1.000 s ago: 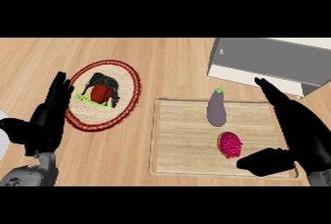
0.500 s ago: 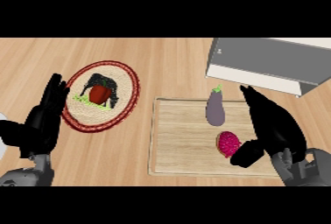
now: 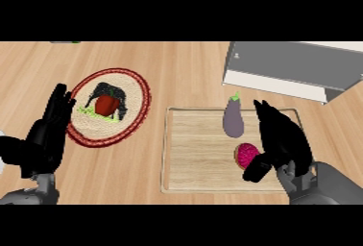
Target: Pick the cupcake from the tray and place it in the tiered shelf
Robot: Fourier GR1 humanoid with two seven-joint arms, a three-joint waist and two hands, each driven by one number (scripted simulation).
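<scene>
The cupcake (image 3: pixel 246 153), with pink-magenta frosting, lies on the wooden tray (image 3: pixel 195 158) toward its right side. My right hand (image 3: pixel 282 139) hovers just right of the cupcake, fingers straight and pointing away, thumb down beside the cupcake's near edge; it partly covers the cupcake. The grey and white tiered shelf (image 3: pixel 294 67) stands at the back right. My left hand (image 3: pixel 44 139) rests open at the left edge, fingers up.
A purple eggplant (image 3: pixel 233 117) lies on the tray's far part, just left of my right fingertips. A round woven plate (image 3: pixel 111 105) with a red rim holds a red item at the left.
My right hand has moved left across the tray, from its right edge to right beside the cupcake. The left hand has stayed almost still.
</scene>
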